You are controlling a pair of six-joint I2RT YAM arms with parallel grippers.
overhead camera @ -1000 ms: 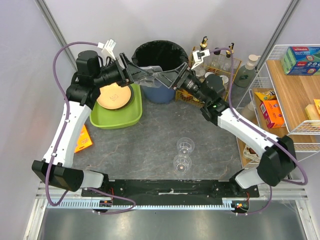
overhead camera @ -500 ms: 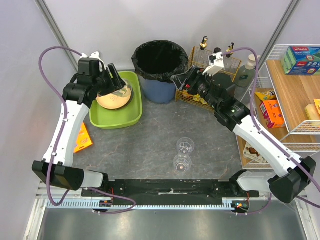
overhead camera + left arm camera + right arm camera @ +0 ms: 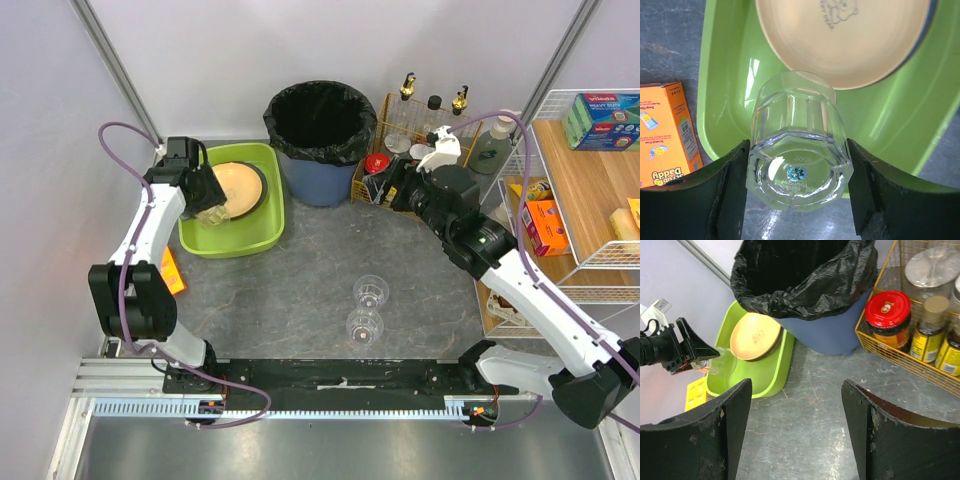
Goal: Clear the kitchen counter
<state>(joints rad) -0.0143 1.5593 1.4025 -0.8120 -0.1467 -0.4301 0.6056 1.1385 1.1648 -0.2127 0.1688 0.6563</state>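
Right wrist: counter (image 3: 812, 372) below right gripper (image 3: 796, 382)

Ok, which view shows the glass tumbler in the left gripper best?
Left wrist: the tumbler fills the frame, clamped in the left gripper over the green tub. Top external shows only a glint; right wrist shows it small.

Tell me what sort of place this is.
Probably a mock kitchen in a test booth: a stone-look kitchen counter, a green tub holding a plate, and a wire basket of condiment jars.
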